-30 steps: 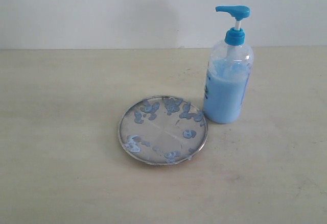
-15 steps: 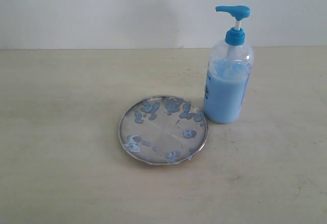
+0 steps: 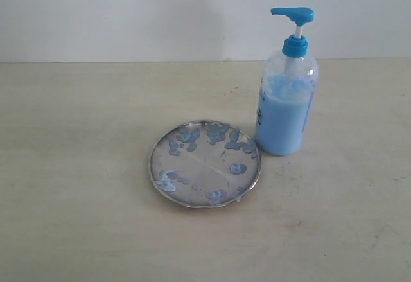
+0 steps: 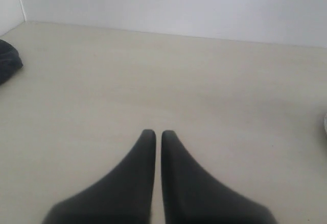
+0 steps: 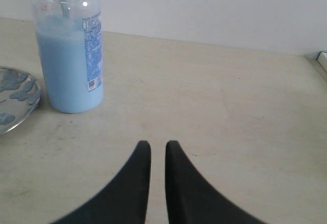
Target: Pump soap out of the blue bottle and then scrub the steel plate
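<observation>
The steel plate [image 3: 202, 166] lies flat on the table, speckled with pale blue soap [image 3: 217, 132] blobs, mostly near its rim. Just behind and to the right of it stands the blue bottle [image 3: 287, 102], upright, with its pump head [image 3: 294, 15] raised. Neither arm shows in the exterior view. In the right wrist view my right gripper [image 5: 158, 143] is shut and holds nothing, a good way short of the bottle [image 5: 69, 66] and the plate [image 5: 15, 113]. My left gripper [image 4: 159, 132] is shut over bare table, also holding nothing; a sliver of the plate's rim [image 4: 325, 123] shows at the frame edge.
The pale wooden table [image 3: 77, 134] ends at a white wall [image 3: 128, 12] behind. A dark rounded object [image 4: 7, 58] lies at the edge of the left wrist view. A table edge or corner [image 5: 321, 60] shows in the right wrist view.
</observation>
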{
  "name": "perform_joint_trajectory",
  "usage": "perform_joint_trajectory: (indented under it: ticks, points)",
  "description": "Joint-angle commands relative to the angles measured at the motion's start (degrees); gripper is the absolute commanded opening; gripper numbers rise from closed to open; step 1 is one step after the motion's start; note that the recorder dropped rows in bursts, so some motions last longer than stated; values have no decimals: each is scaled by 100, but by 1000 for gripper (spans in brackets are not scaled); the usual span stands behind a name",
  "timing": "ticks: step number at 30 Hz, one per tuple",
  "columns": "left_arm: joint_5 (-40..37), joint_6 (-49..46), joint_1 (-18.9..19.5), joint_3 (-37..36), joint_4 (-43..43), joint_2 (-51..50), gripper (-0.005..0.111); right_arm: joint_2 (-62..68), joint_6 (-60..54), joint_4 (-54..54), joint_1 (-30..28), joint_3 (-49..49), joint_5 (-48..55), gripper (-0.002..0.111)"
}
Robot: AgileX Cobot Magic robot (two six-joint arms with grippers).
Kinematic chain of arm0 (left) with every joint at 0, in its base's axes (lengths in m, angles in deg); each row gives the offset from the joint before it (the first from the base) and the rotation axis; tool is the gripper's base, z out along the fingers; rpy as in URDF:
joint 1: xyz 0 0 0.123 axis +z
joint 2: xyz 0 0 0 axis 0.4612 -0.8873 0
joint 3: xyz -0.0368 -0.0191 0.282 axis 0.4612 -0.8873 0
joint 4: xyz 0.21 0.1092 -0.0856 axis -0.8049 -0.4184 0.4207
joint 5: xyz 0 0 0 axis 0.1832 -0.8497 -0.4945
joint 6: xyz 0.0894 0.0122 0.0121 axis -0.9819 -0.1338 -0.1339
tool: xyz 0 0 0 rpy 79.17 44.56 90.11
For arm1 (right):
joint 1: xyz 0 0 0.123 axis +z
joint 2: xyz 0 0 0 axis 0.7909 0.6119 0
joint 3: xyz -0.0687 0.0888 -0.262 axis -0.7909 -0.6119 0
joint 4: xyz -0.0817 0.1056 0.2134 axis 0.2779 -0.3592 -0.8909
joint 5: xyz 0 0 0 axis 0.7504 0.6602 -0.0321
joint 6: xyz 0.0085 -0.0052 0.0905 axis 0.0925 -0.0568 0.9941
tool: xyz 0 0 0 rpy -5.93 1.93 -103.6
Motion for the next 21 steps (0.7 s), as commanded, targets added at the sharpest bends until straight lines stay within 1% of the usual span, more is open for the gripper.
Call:
perform_joint_trajectory:
  ticks: [1,21]
  points:
    - [35,-36,-56,-22,-4,15,4,-26,12,-233,-14,8,-19,1]
    - [75,-45,-56,-22,-4,15,4,-26,12,-319,-14,8,22,1]
